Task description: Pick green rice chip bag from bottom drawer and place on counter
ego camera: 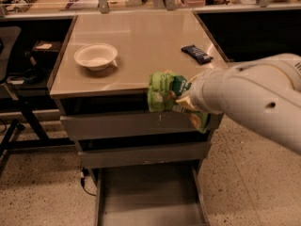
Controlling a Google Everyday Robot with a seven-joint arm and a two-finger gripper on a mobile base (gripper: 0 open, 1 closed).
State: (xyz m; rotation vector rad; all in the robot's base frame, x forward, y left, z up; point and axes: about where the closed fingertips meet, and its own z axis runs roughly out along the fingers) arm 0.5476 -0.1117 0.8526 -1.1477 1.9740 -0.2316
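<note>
My gripper (181,98) is shut on the green rice chip bag (162,91) and holds it in the air at the counter's front edge, in front of the top drawer. The bag is crinkled and light green; its right part is hidden behind my white arm (254,102). The bottom drawer (150,197) is pulled open below, and its grey floor is bare. The counter (141,46) is a glossy beige top with a thin metal edge.
A white bowl (96,56) sits on the counter at the left. A slim dark blue wrapper (197,53) lies at the counter's right. Two shut grey drawers (117,126) are above the open one. Cluttered tables stand behind and to the left.
</note>
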